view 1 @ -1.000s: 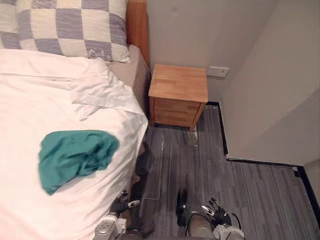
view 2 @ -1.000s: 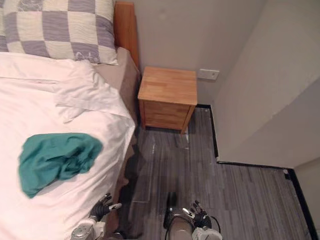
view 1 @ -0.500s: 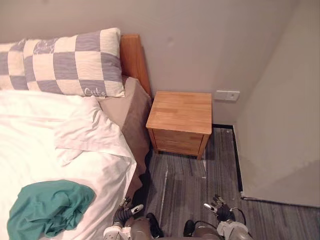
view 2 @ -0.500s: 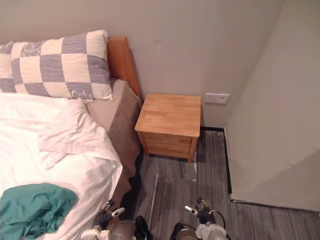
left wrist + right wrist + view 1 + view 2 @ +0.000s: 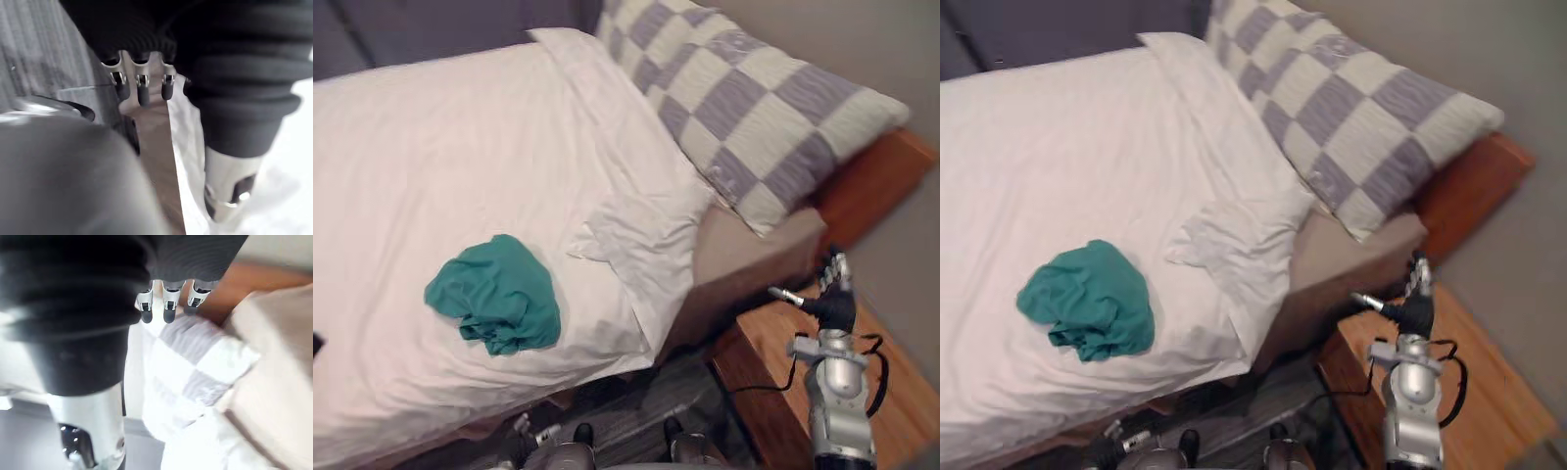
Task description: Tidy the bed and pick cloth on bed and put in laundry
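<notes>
Nearest you, the left hand [image 5: 142, 90] hangs low beside the near edge of the bed [image 5: 744, 250], above the grey floor [image 5: 626, 423]; its wrist view shows fingers straight and loose, thumb apart, holding nothing, w/ the bed's side and the hem of the white duvet [image 5: 440, 157] just past the tips. Up on that duvet, ahead of the left hand and a bit to its left, lies the teal cloth [image 5: 496, 292], bunched in a heap near that edge; that's the relation your next move turns on, i.e. a reach up and forward over the edge; the left hand is clearly the nearer one. Long axis: the heap looks slightly longer left-to-right in the head views, but it's crumpled and I wouldn't lean on that; a grab from above at its middle seems safest.

Further off on the right, the right hand [image 5: 829, 305] is raised over the wooden nightstand [image 5: 886, 401]; fingers up and straight, thumb out, empty; it's well apart from the teal cloth, w/ the duvet's turned-back corner [image 5: 651, 235] btwn them. Beyond that: the checked pillow [image 5: 759, 117] against the wooden headboard [image 5: 871, 176].

Views: the head cams give you the cloth plus both hands in one picture; the right wrist view gives the pillow's checks just past its own fingertips, so that hand points at the bed's head end, not at the cloth.
</notes>
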